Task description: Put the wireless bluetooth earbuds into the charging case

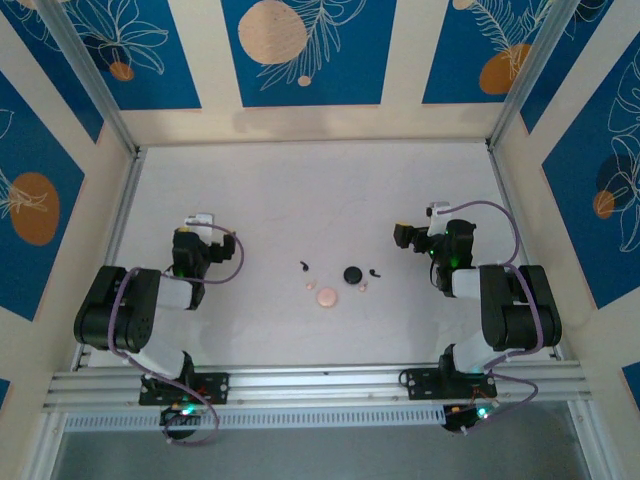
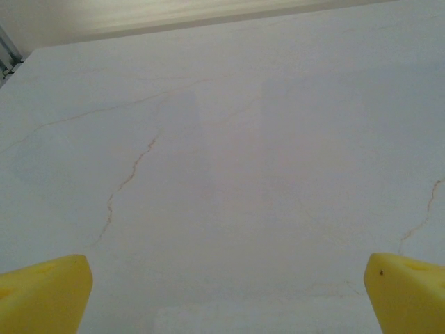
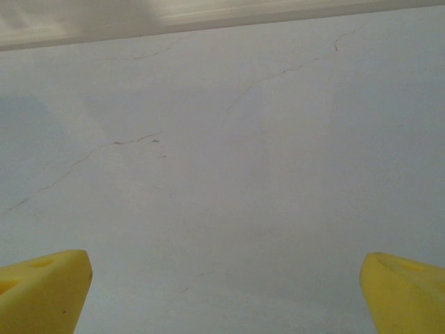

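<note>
The black case (image 1: 351, 274) and the pink case (image 1: 327, 297) sit mid-bench, close together; both look shut, though they are too small to be sure. The earbuds lie loose beside them: a left black bud (image 1: 304, 266), a right black bud (image 1: 375, 272), a left pink bud (image 1: 309, 283) and a right pink bud (image 1: 363, 288). Their stem directions are unreadable. Bare bench (image 1: 250, 190) surrounds the cluster. The left fingers (image 2: 45, 292) and the right fingers (image 3: 42, 285) stand spread wide, empty.

black case (image 1: 351, 274), pale pink case (image 1: 327, 297), black earbud (image 1: 304, 266), white table (image 1: 300, 190), blue leaf-patterned walls (image 1: 300, 60)
</note>
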### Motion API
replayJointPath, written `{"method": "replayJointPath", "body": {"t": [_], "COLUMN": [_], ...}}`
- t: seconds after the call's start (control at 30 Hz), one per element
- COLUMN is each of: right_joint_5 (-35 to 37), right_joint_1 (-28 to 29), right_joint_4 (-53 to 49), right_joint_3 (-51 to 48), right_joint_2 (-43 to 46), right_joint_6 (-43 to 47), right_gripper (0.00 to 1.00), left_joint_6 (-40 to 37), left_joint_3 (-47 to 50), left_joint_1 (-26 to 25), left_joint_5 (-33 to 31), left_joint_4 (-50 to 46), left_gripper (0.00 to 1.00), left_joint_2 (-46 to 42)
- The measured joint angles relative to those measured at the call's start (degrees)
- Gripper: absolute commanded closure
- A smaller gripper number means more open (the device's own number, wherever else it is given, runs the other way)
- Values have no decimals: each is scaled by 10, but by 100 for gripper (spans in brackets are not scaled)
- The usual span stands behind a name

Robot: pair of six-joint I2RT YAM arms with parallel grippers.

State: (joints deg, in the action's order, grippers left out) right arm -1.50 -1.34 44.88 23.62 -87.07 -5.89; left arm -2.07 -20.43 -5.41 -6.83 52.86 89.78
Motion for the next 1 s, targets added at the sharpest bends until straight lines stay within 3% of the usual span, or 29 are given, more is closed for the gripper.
{"method": "replayJointPath", "body": {"t": [0.13,0.3,0.5,0.63,0.8,1.0], "right_joint_5": [-3,-2,20,40,31,30], "right_joint_1": [8,46,142,235,304,344], "right_joint_4": [-136,-373,-650,-803,-919,-982], "right_joint_3": [50,216,396,446,458,458], "right_joint_2": [41,110,133,128,85,-18], "right_joint_6": [3,-10,-73,-108,-176,-240], "right_gripper": [1,1,0,9,26,30], "left_joint_6": [-4,-10,9,38,64,86], "left_joint_3": [-3,-68,-193,-215,-206,-171], "left_joint_1": [0,-8,-57,-98,-137,-152], "left_joint_5": [4,9,32,50,51,48], "left_joint_4": [-35,-186,-369,-467,-557,-589], "left_gripper": [11,21,24,26,26,25], "left_joint_2": [-21,-129,-221,-237,-236,-240]}}
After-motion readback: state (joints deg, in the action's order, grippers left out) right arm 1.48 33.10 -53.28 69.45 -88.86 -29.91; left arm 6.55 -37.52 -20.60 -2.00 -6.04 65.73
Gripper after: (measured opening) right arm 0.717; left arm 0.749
